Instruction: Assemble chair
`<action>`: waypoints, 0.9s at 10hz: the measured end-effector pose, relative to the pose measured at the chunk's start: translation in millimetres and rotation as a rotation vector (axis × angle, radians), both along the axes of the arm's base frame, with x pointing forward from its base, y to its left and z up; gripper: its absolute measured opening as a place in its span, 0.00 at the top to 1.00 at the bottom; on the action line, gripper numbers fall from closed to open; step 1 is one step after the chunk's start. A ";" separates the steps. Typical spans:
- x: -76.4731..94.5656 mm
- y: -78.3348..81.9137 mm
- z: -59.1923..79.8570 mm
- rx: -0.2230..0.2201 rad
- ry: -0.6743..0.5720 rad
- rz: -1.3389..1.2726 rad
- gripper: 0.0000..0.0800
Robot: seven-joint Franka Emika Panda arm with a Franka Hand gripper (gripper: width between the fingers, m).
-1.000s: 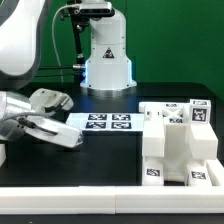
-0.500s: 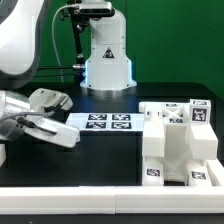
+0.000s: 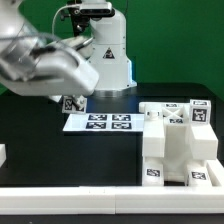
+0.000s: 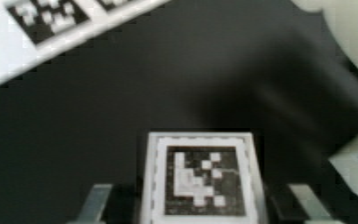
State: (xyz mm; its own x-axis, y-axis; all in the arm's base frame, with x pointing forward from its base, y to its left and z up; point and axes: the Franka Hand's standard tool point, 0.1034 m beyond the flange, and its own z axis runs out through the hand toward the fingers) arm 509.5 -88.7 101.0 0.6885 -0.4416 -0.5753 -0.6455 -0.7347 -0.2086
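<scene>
A chunky white chair assembly (image 3: 176, 142) with square tags stands on the black table at the exterior view's right. My gripper (image 3: 74, 100) hangs above the table's left half, near the marker board's left end. It is shut on a small white tagged chair part (image 3: 71, 103). In the wrist view that part (image 4: 201, 180) sits between the two fingers (image 4: 101, 202), tag facing the camera, with black table beneath it.
The marker board (image 3: 100, 122) lies flat in the middle of the table and shows again in the wrist view (image 4: 51, 30). The robot's white base (image 3: 106, 60) stands behind it. A bit of white (image 3: 2, 155) shows at the left edge.
The arm has risen from low at the front left and swung up toward the marker board's left end. The jaws closed from wide open, and the small tagged part now hangs in them.
</scene>
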 end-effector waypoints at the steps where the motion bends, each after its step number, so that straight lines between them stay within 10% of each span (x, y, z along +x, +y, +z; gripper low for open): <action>1: -5.1 3.4 -2.8 -0.072 -0.107 0.015 0.65; 4: 0.7 2.4 -2.8 -0.230 -0.270 -0.016 0.65; 7: 41.6 62.2 44.9 -0.377 -0.505 0.080 0.64; 9: 53.3 64.8 47.4 -0.490 -0.666 0.086 0.64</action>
State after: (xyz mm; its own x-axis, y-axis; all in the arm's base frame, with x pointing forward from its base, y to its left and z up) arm 562.8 -23.9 148.4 0.8594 -0.4667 0.2087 -0.4378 -0.8827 -0.1708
